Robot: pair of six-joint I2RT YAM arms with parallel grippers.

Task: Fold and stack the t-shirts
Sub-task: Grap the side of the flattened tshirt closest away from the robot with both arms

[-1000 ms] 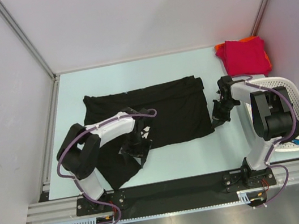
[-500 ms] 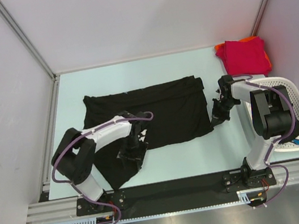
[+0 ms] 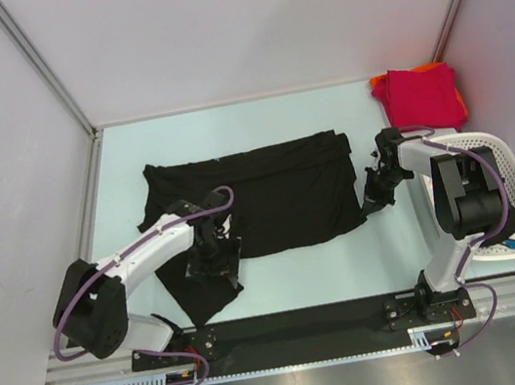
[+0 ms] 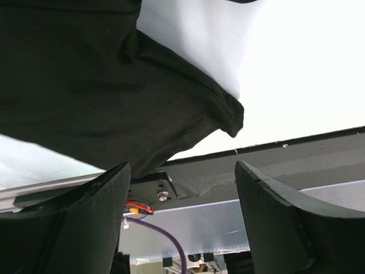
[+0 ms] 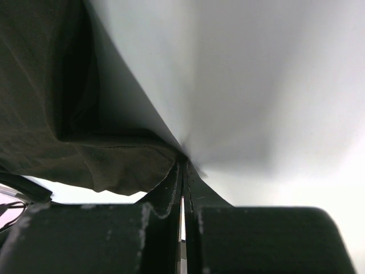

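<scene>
— Lying spread out, the soft black cloth t-shirt (image 3: 283,198) has its edge pinched between the shut jaws of the right gripper (image 3: 374,205).
— And the left gripper (image 3: 212,264)?
— Jaws wide apart, the shirt's loose end just ahead of them.

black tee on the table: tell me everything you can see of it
The black t-shirt is plain, soft matte cloth, lying mostly flat in the middle of the table, long side running left to right. Its far edge shows a wrinkled, folded-over band. A rumpled flap at the near left trails toward the table's near edge. The right gripper, shut, appears to pinch its near right corner. The left gripper sits over the flap, open, cloth just ahead of its fingers.
</scene>
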